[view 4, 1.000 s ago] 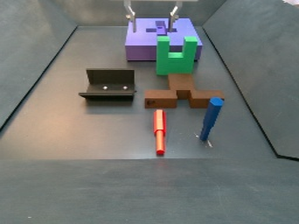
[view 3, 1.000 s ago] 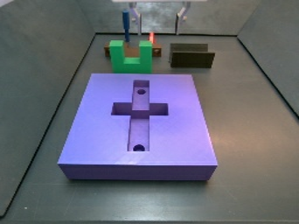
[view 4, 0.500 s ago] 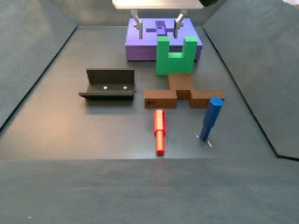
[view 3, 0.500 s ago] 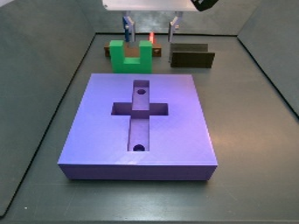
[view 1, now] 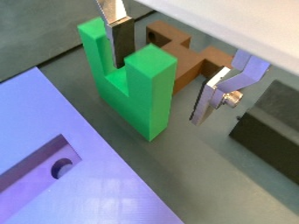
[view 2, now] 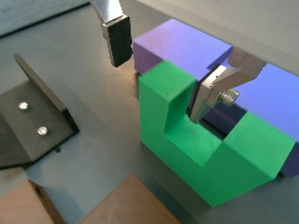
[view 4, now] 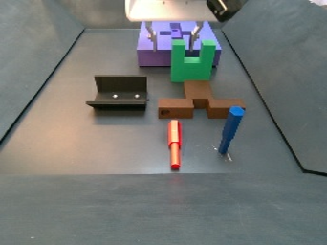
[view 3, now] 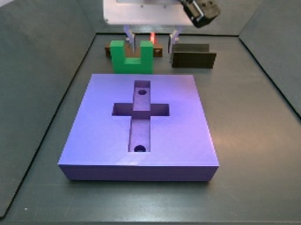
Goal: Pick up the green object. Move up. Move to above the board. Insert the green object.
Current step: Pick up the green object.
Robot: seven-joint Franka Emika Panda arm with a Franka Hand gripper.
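The gripper (view 1: 162, 74) hangs low over the green object (view 1: 131, 87) with its jaws spread wide and nothing clamped between them. In both wrist views the two silver fingers (view 2: 216, 89) stand apart: one dark pad sits in the block's square notch between the prongs, the other finger stands just outside one prong, so that prong lies between the plates. Whether either pad touches the green surface cannot be told.

The green object (view 4: 193, 60) stands upright on the bench floor, prongs up, just beside one short end of the board (view 3: 143, 141). In a side view the purple slab (view 4: 160, 45) lies behind the green block toward the bench's far edge, its cross-shaped recess empty.

Close on the green block's other side lies the brown cross-shaped piece (view 4: 200, 102), which also shows behind the prongs in a wrist view (view 1: 190, 59). Further out toward the near edge lie a red rod (view 4: 175, 144) flat on the floor and a blue rod (view 4: 230, 132) standing tilted. The fixture (view 4: 119, 95) stands well apart toward the left edge in that view.
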